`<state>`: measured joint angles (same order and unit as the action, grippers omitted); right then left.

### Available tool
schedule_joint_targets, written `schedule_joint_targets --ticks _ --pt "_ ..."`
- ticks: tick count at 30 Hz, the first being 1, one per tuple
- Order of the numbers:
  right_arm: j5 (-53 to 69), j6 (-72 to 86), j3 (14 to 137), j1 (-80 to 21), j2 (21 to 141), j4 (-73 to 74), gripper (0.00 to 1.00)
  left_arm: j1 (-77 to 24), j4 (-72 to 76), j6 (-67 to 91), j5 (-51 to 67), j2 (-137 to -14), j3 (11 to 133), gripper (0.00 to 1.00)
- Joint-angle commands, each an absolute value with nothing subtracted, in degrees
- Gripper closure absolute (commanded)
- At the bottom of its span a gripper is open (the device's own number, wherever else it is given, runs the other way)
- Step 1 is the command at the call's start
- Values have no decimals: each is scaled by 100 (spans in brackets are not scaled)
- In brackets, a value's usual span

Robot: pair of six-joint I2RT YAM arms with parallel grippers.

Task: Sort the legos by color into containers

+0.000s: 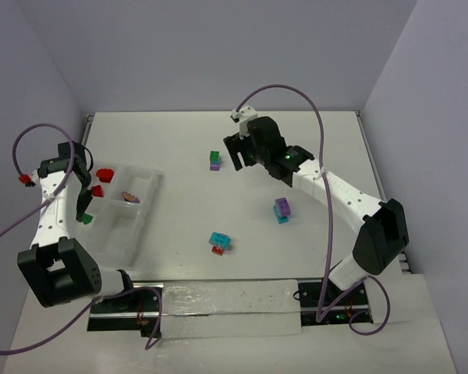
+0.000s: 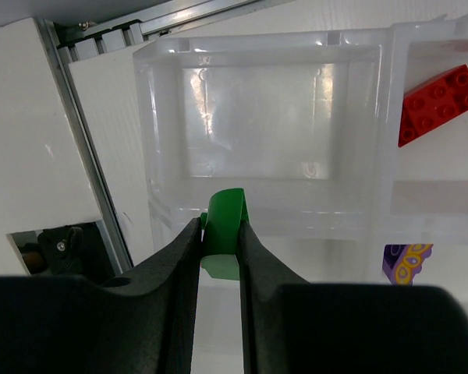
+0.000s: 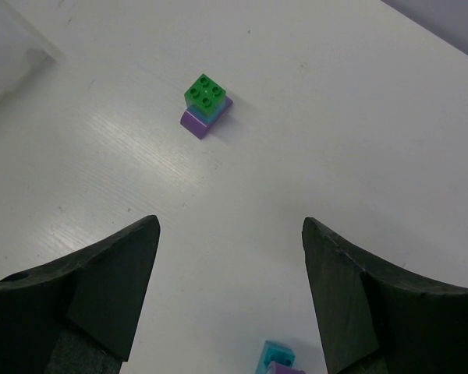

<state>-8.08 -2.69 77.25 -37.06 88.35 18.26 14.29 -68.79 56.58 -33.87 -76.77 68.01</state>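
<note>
My left gripper (image 1: 83, 216) is shut on a green lego (image 1: 86, 220) and holds it over the left side of the clear tray (image 1: 144, 222). In the left wrist view the green lego (image 2: 224, 234) sits between the fingers of the left gripper (image 2: 218, 231), above an empty compartment. A red lego (image 2: 438, 104) and a purple piece (image 2: 405, 261) lie in other compartments. My right gripper (image 1: 235, 158) is open and empty, just right of a green-on-purple pair (image 1: 214, 160). In the right wrist view that pair (image 3: 207, 103) lies ahead of the right gripper (image 3: 230, 226).
A purple-on-cyan pair (image 1: 281, 209) and a cyan-on-red pair (image 1: 219, 242) lie mid-table. Two red legos (image 1: 101, 181) and the purple piece (image 1: 130, 195) lie in the tray's far compartments. A metal rail (image 2: 101, 179) runs beside the tray.
</note>
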Motion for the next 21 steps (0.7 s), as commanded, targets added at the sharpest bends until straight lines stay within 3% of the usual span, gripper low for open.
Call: schedule_joint_targets --ticks 1,4,8,10,11,13,14,17,21 --pt "-844 -467 7740 -3656 8459 1757 19 1511 -6383 5707 -3743 -7649 6724 100" --pt "-838 -482 7749 -3656 8416 1793 19 1539 -6334 5630 -3863 -7738 6799 99" --pt "-897 -457 7672 -3665 8320 1775 19 1582 -6160 5474 -3883 -7822 6696 88" --pt "-915 -448 7628 -3656 8268 1775 19 1582 -6117 5440 -3858 -7822 6644 76" --pt "-949 -431 7576 -3656 8174 1749 18 1591 -6090 5422 -3840 -7804 6600 59" --pt "-993 -396 7515 -3665 8104 1714 16 1591 -5995 5310 -3754 -7700 6488 40" --pt "-993 -387 7506 -3665 8104 1714 16 1591 -5952 5266 -3728 -7657 6444 40" --pt "-1168 -227 7584 -3656 8080 1737 14 1585 -5871 5142 -3651 -7498 6384 23" --pt "-1291 -36 7839 -3656 8191 1784 13 1582 -5941 5045 -3534 -7322 6433 21"
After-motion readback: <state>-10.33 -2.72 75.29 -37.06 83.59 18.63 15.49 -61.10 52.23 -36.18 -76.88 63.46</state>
